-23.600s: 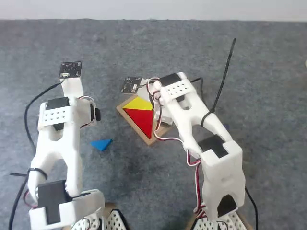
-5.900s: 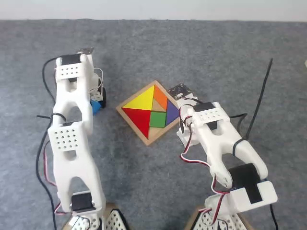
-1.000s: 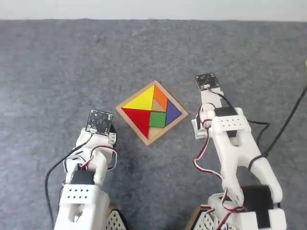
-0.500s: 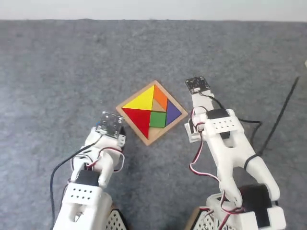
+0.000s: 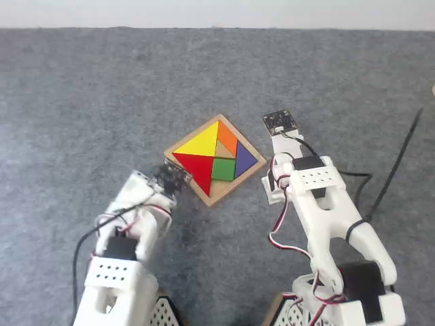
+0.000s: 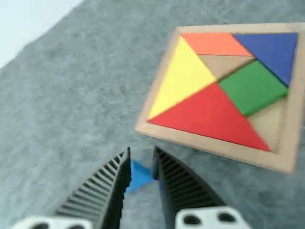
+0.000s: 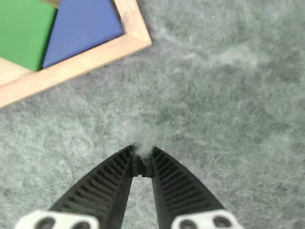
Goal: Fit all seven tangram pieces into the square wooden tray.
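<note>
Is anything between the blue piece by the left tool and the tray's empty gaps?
No loose object. The near rim of the tray and the red triangle lie between the blue piece and the bare gaps, so lift over them.

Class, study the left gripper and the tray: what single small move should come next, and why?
Probably carry the small blue triangle, lying loose by the left gripper, over the rim of the wooden tray toward a bare triangular gap. The piece is outside the tray, and two gaps show among five seated pieces.
</note>
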Motion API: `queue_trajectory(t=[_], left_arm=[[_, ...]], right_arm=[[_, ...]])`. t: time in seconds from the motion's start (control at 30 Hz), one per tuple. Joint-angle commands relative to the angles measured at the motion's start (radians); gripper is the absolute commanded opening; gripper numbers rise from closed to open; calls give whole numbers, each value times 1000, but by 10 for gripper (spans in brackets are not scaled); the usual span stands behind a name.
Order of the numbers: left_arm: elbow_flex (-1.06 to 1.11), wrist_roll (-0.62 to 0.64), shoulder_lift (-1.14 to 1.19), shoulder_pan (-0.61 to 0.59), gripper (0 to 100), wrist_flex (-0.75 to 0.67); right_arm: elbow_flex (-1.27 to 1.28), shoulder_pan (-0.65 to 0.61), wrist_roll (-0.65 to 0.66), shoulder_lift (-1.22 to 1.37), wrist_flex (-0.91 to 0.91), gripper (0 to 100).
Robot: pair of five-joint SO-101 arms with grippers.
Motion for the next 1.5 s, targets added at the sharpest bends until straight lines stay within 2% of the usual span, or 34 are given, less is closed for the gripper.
queue_trajectory(t=[0.0,0.17,0.3,0.5,0.6,0.7,0.83,0.97,1.17,1.3,1.47], left_arm=[[-283,46,-8,-69,167,245],[-588,46,-6,-66,151,540],[-714,48,92,-68,152,683],[-883,110,532,-180,156,706],[-1038,106,798,-167,158,806],[-1196,28,1030,-155,182,921],[-1310,-12,1250,-187,166,847],[-1328,-137,1386,-186,166,792],[-1326,-262,1413,-186,166,718],[-1322,-288,1422,-173,169,646],[-1308,-365,1438,-157,169,641]], right_arm=[[5,-12,-6,-45,-19,9],[5,-12,-6,-45,-21,9],[5,-12,-6,-45,-21,9],[6,-12,-6,-45,-19,9],[6,-12,-6,-45,-19,9],[6,-12,-6,-45,-19,9],[6,-12,-5,-45,-18,9],[6,-12,-5,-45,-16,9],[6,-12,-5,-45,-18,9],[6,-12,-3,-45,-18,9],[6,-12,-3,-45,-19,9]])
